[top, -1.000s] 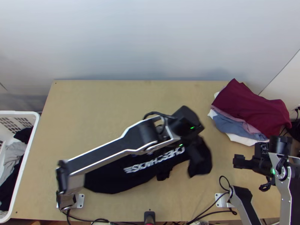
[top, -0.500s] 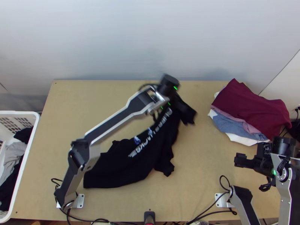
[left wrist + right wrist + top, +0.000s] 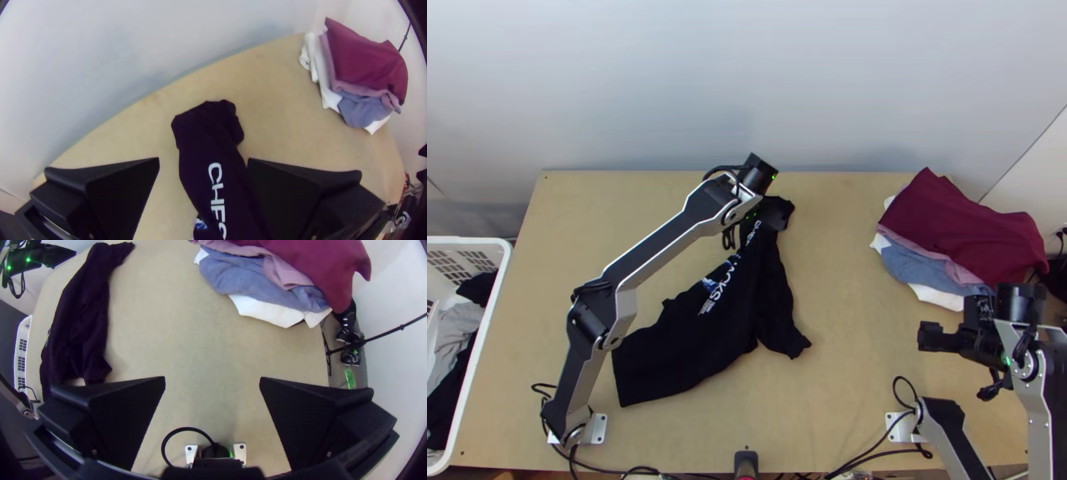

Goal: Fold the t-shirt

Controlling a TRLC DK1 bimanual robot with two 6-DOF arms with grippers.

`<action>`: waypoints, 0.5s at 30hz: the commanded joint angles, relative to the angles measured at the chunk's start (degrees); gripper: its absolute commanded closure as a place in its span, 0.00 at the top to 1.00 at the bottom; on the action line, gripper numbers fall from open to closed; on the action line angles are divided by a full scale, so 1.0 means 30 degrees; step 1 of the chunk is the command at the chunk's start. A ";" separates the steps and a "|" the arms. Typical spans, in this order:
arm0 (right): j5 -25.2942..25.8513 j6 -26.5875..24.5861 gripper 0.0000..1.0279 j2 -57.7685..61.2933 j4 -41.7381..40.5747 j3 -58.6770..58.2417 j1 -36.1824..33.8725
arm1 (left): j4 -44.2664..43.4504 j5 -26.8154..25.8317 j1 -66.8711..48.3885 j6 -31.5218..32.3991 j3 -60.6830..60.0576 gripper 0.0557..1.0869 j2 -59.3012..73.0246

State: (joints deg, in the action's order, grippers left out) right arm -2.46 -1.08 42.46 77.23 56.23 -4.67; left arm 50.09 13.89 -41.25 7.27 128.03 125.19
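Top view, t-shirt (image 3: pixel 727 328), grey cloth (image 3: pixel 456 330) in basket (image 3: pixel 480 352)

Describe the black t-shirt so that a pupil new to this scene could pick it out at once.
Start at the light wooden table, between the white basket and the stack of clothes topped with maroon. Across it slants the black t-shirt, loosely bunched into an uneven strip. White lettering and a blue print set it apart from the dark clothing in the basket.
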 commanded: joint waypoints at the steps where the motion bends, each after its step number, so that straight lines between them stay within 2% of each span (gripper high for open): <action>1: -0.0176 -0.0196 0.96 0.1434 -0.0109 0.0887 0.2229 | 0.0649 -0.2110 0.0627 -0.0020 -0.0723 0.96 -0.2676; 5: -0.0235 -0.0284 0.96 0.3426 -0.0988 0.1619 0.3489 | 0.2201 -0.3985 0.1125 -0.0196 -0.0459 0.95 -0.4316; 8: -0.0323 -0.0342 0.96 0.5477 -0.2013 0.2234 0.4339 | 0.4633 -0.4015 0.1506 -0.1338 -0.1162 0.95 -0.5195; 15: -0.1143 -0.0050 0.93 1.1482 -0.4679 0.5193 0.7180 | 0.5190 -0.4044 0.4494 -0.2774 -0.5791 0.95 -0.8184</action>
State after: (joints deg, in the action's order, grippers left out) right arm -3.77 -1.93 61.95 69.10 64.58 9.67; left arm 62.19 3.05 -34.59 2.24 120.09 108.05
